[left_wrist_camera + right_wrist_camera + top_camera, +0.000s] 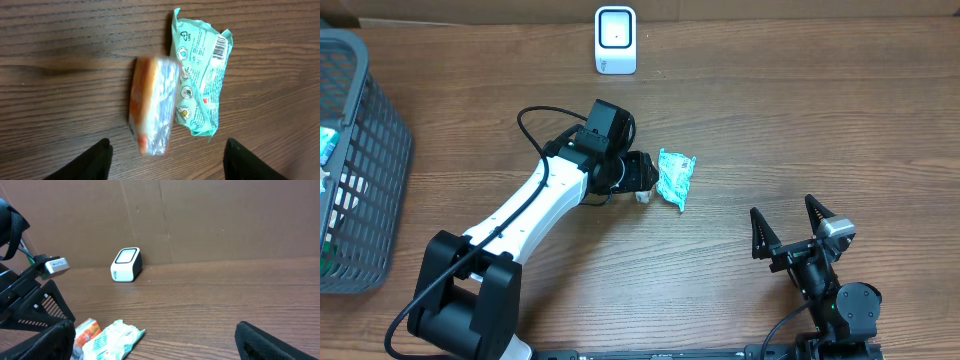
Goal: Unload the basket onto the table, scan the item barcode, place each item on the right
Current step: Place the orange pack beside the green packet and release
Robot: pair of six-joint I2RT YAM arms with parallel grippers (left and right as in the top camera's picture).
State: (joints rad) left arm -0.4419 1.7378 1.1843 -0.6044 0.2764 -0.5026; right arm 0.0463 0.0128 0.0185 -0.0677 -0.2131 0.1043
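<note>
An orange-and-clear packet (152,105) falls blurred toward the wood between the wide-apart fingers of my left gripper (167,152); neither finger touches it. Right beside it lies a teal packet (200,75), its printed barcode (218,50) facing up. From overhead, the left gripper (642,182) sits against the teal packet's (675,177) left edge. The white scanner (615,40) stands at the table's far edge. My right gripper (783,208) is open and holds nothing, near the front right. In the right wrist view the scanner (126,264) and both packets (107,339) show.
A grey mesh basket (365,150) with a few items stands at the table's left edge. The left arm's black cable (535,115) loops above its wrist. A cardboard wall (200,220) backs the table behind the scanner.
</note>
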